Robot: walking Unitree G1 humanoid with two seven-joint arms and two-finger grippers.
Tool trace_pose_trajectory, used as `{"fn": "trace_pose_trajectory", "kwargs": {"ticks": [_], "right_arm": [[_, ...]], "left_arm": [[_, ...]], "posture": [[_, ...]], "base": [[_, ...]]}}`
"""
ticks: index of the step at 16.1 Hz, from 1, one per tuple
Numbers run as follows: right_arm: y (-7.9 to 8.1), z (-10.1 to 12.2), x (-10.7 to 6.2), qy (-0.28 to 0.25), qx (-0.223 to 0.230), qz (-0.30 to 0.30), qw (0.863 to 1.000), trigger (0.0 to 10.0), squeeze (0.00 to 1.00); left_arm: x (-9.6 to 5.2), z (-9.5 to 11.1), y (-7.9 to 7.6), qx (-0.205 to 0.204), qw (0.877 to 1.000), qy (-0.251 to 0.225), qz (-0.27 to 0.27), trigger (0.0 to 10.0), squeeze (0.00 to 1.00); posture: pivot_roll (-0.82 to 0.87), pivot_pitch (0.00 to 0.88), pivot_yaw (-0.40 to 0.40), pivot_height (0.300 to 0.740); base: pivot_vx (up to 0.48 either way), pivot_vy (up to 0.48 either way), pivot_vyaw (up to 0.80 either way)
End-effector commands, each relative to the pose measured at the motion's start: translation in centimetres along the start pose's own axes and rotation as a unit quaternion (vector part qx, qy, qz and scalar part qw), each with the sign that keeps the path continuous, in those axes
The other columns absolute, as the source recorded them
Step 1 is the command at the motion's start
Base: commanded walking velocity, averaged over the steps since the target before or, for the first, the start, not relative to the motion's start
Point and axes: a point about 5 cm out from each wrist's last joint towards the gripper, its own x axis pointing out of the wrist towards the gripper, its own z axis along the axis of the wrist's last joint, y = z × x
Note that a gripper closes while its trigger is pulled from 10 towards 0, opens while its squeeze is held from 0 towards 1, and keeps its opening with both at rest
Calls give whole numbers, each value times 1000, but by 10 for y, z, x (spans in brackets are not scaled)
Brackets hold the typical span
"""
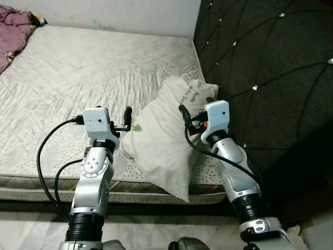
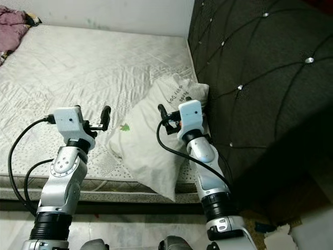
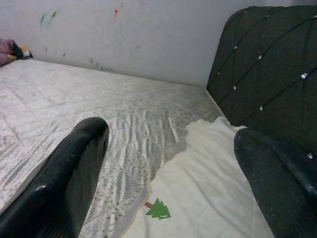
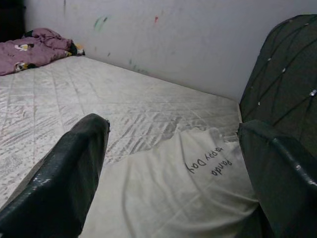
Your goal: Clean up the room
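Observation:
A white pillow [image 1: 164, 138] with a small green tree print [image 3: 158, 209] and handwriting [image 4: 210, 161] lies at the mattress's near right corner, by the headboard. One of its corners hangs over the front edge. My left gripper [image 1: 127, 121] is open and hovers well above the pillow's left edge, with nothing between its fingers [image 3: 74, 168]. Over the pillow's right side, my right gripper [image 1: 185, 117] is also open and holds nothing. A crumpled purple cloth [image 1: 13, 28] lies at the mattress's far left corner.
The bare quilted mattress [image 1: 78, 67] stretches ahead to a white wall [image 1: 130, 13]. A dark tufted headboard [image 1: 270, 78] stands along the right side. Pale floor tiles [image 1: 31, 229] run along the bed's front edge.

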Motion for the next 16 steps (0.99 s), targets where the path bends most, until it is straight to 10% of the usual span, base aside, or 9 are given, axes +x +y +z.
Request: {"fn": "trace_pose_trajectory", "kwargs": {"ticks": [1, 16], "right_arm": [[-1, 1, 1, 1, 3, -1, 1000, 10000, 0], [0, 0, 1, 4, 2, 3, 1000, 10000, 0]], "left_arm": [[1, 1, 0, 4, 1000, 2, 3, 10000, 0], [1, 0, 1, 1, 1000, 1, 10, 10000, 0]], "posture": [[20, 0, -65, 740], [22, 0, -67, 740]], "base": [[0, 0, 0], [0, -141, 0]]}}
